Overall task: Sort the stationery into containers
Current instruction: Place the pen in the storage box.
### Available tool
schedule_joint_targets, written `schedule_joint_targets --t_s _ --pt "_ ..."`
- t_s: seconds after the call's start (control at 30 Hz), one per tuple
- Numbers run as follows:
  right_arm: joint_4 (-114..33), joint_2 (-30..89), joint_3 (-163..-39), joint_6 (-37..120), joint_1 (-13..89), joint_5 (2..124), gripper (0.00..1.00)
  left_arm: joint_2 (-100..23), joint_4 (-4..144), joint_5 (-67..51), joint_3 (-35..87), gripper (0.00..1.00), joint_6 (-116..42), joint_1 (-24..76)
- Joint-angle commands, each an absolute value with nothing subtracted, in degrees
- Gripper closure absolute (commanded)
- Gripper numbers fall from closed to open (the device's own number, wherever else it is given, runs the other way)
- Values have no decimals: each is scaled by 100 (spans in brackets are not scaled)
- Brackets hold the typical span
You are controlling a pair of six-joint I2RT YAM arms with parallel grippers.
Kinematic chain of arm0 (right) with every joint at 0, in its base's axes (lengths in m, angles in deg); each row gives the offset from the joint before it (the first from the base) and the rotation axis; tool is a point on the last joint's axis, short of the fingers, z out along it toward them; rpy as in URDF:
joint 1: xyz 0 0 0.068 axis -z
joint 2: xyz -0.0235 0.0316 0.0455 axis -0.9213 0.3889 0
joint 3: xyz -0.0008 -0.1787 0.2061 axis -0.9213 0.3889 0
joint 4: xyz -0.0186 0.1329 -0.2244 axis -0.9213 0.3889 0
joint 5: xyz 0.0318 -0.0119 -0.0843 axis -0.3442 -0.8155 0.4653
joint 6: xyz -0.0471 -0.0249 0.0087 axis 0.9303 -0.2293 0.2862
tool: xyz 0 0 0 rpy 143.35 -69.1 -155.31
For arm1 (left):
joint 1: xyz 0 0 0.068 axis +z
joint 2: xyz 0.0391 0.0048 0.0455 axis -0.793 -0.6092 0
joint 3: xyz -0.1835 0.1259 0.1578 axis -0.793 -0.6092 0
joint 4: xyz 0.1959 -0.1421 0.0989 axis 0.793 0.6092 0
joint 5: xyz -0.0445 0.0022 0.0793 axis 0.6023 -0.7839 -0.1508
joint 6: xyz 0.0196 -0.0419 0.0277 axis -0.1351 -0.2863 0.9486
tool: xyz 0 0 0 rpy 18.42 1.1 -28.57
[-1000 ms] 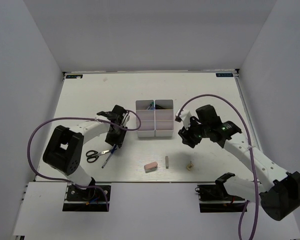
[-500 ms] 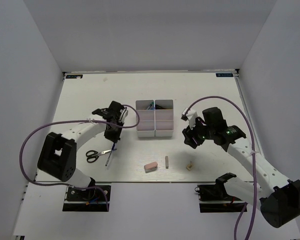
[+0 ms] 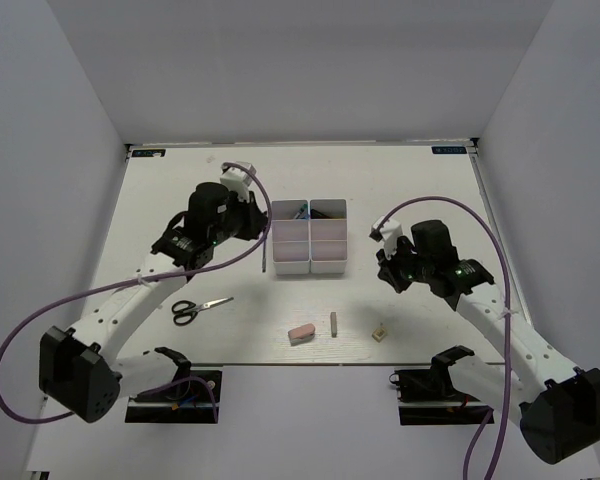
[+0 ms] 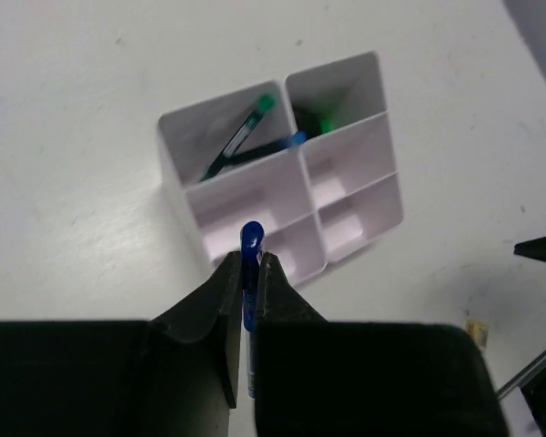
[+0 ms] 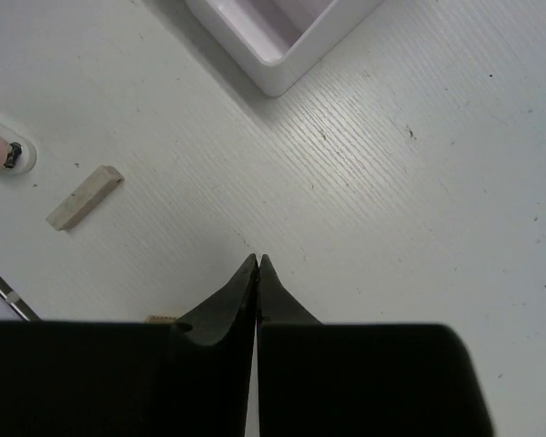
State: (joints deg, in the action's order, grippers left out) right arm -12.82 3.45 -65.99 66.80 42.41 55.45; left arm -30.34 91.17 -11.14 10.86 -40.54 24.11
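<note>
Scissors [image 3: 195,308], pink eraser [image 3: 301,331] and grey stick [image 3: 334,321] lie loose on table [image 3: 420,190]. Left gripper [image 4: 247,273] clamps blue pen [image 4: 251,238] beside white tray's [image 4: 346,82] near-left corner; right gripper [image 5: 257,264] pinched closed, empty.

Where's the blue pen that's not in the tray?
Blue pen: clamped in the left gripper, just left of the white tray's near-left corner, top view.

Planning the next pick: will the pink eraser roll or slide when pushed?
The pink eraser looks blocky and lies flat, so it probably won't roll. Smaller than the scissors, it is likely light and may skid on the table.
</note>
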Motion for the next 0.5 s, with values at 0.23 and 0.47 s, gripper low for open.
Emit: schedule_joint_targets --t_s 0.23,0.47 --pt "-1751 184 -6426 6594 4365 5654 100 -4176 5655 -624 1180 100 -3675 2241" --pt "-1769 192 -6391 6612 4383 5566 100 -4722 5339 -800 1270 100 -3252 2206"
